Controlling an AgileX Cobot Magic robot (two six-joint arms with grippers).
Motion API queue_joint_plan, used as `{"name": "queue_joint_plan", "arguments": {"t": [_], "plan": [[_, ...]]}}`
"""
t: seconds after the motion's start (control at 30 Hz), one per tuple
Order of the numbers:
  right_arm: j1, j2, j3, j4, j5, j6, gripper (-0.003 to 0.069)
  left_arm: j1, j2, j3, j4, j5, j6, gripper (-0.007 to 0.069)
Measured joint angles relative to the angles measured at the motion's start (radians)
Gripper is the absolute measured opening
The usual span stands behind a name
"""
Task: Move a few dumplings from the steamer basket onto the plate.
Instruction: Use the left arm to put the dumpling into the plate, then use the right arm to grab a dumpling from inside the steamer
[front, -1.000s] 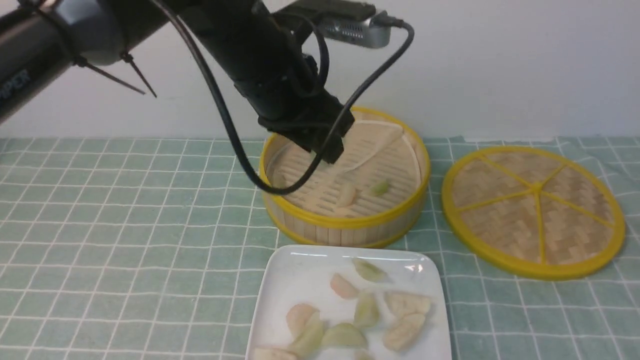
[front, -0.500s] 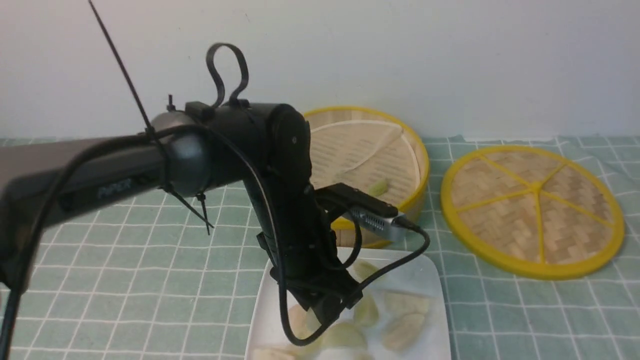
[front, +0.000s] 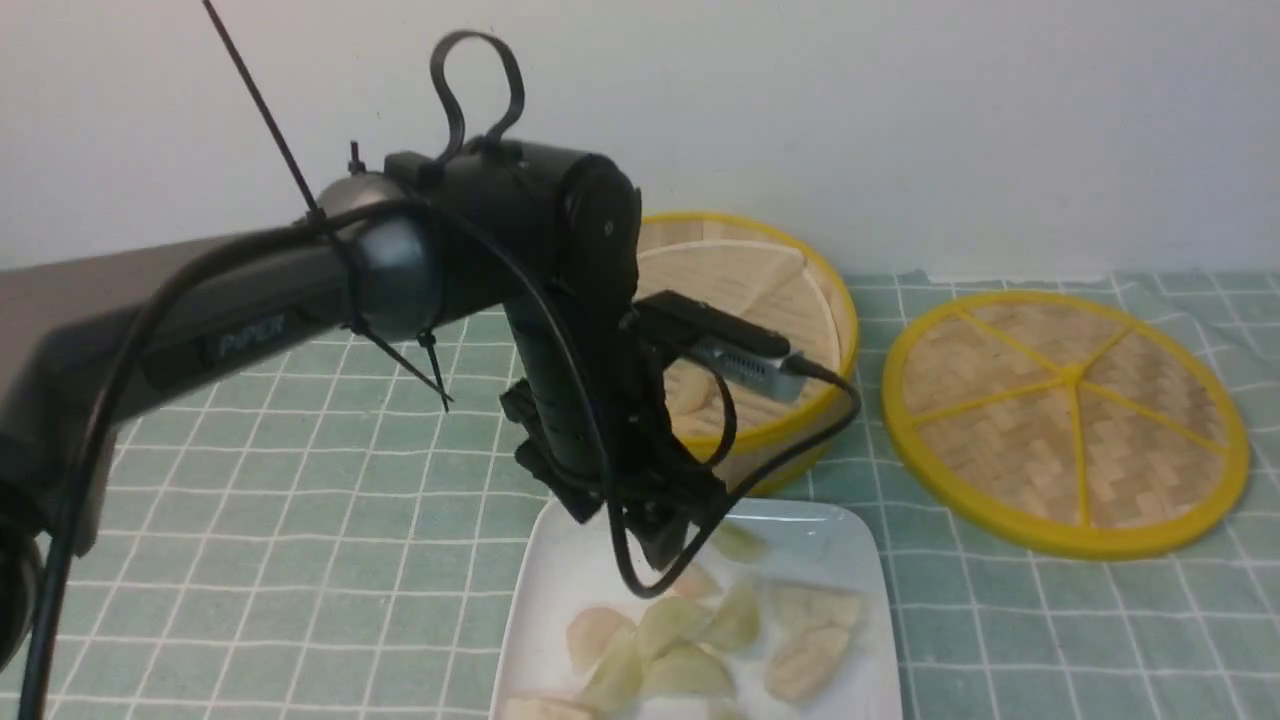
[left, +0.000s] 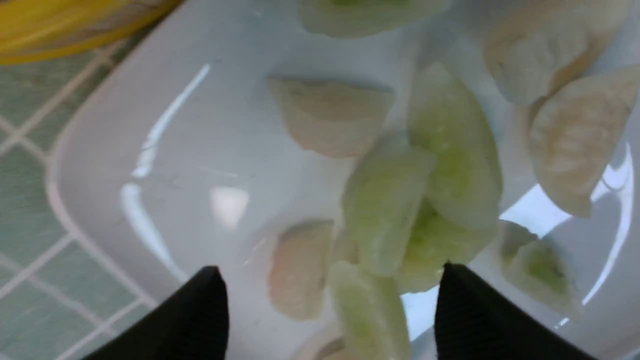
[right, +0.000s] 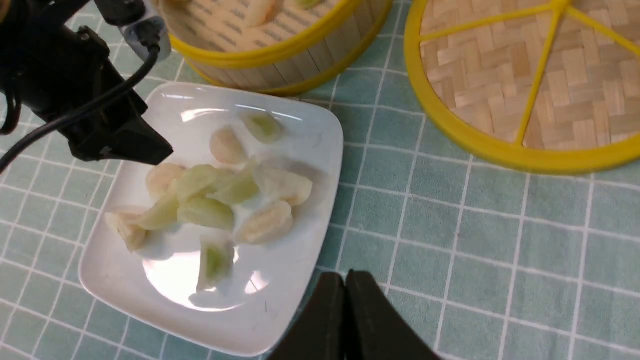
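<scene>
Front view has the left gripper reaching in from the left and hanging just above the far part of the plate. In the left wrist view its jaws stand wide apart with nothing between them. Below it about ten dumplings lie heaped on the plate, with one pale green piece resting on top of the others.

Behind the plate, the basket holds at least two more: a cream one and, seen from the right wrist, a green one. The lid lies flat to the right. The right gripper has its fingers pressed together and hovers over the cloth just beside the plate.

"A few" looks well covered already, so I judge the job as good as done, with any further trip optional.

A second ago the left gripper was up above the basket. Half a second ago it was low over the plate. It now sits slightly higher, and the pile has one more green dumpling.
</scene>
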Motion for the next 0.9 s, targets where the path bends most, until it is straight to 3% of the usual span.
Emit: {"name": "queue_joint_plan", "arguments": {"t": [0.07, 0.1, 0.13, 0.17, 0.23, 0.47, 0.67, 0.9], "plan": [[0.000, 0.052, -0.047, 0.034, -0.001, -0.036, -0.0015, 0.001, -0.039, -0.034, 0.082, 0.031, -0.039, 0.0303], [0.000, 0.062, -0.056, 0.042, -0.001, -0.042, -0.0015, 0.001, -0.044, -0.036, 0.089, 0.031, -0.041, 0.0269], [0.001, 0.099, -0.087, 0.065, -0.001, -0.057, -0.0014, 0.005, -0.089, -0.039, 0.130, 0.036, -0.056, 0.0149], [0.001, 0.133, -0.112, 0.084, -0.001, -0.065, -0.0013, 0.009, -0.145, -0.037, 0.148, 0.041, -0.067, 0.0076], [0.001, 0.192, -0.151, 0.090, -0.001, -0.077, -0.0013, 0.021, -0.220, -0.025, 0.158, 0.046, -0.087, 0.0023], [0.081, 0.385, -0.275, 0.012, -0.009, -0.111, -0.0012, 0.043, -0.544, 0.127, 0.168, 0.052, -0.102, -0.0006], [0.279, 0.645, -0.422, -0.105, -0.124, -0.070, -0.0006, 0.043, -0.817, 0.349, 0.165, -0.005, -0.124, -0.0006], [0.397, 0.978, -0.634, -0.192, -0.221, -0.056, 0.0082, 0.043, -0.991, 0.491, 0.208, -0.004, -0.186, -0.0006]]}}
